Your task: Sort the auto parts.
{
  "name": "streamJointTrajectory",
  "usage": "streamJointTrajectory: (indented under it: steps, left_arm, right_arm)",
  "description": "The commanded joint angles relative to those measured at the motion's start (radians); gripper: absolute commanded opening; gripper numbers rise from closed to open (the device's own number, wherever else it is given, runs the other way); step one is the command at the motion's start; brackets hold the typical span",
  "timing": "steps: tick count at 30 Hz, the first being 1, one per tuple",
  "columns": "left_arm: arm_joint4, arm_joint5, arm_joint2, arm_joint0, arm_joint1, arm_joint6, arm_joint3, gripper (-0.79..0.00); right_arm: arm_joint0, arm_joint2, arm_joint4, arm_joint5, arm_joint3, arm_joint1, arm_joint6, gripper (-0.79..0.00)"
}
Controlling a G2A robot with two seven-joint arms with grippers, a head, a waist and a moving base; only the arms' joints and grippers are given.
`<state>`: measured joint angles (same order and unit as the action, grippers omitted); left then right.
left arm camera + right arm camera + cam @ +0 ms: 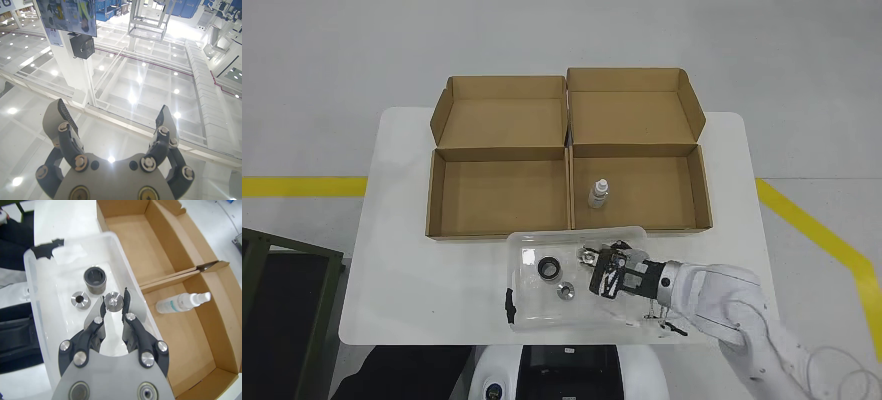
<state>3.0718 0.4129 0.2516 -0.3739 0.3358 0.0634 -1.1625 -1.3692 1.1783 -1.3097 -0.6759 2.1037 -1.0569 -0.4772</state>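
Judging by wrist views, right gripper [114, 297] jaws seemingly pinch a silver disc [114, 303]; left gripper [112, 104] gapes.

This is a large industrial hall, a factory-style workspace: a grey floor [342, 60] marked with a yellow line [302, 186], a high gridded ceiling [160, 75] dotted with spotlights [176, 91], an aluminium frame rig [132, 13], a big wall screen [66, 15], and a white worktable [402, 260] carrying cardboard boxes [497, 195].

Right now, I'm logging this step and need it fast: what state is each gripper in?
Left gripper: open, holding nothing.
Right gripper: shut on the silver disc.
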Motion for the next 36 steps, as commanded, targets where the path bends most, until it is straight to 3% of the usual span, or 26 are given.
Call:
streamJointTrajectory:
  steps: [1,8,17,36]
  left_arm:
    - [0.0,0.0,0.0,0.0,0.0,0.0,0.0,0.0]
    - [0.0,0.0,0.0,0.0,0.0,0.0,0.0,0.0]
    - [0.0,0.0,0.0,0.0,0.0,0.0,0.0,0.0]
    - [0.0,0.0,0.0,0.0,0.0,0.0,0.0,0.0]
  right_arm:
    - [-0.012,0.005,-0.006,0.038,0.012,-0.002,0.08,-0.785]
    - [-0.005,-0.007,0.027,0.096,0.038,-0.012,0.291,-0.785]
    - [0.026,0.007,0.049,0.128,0.098,-0.02,0.446,-0.785]
    - [0.07,0.001,0.174,0.135,0.136,-0.039,0.601,-0.785]
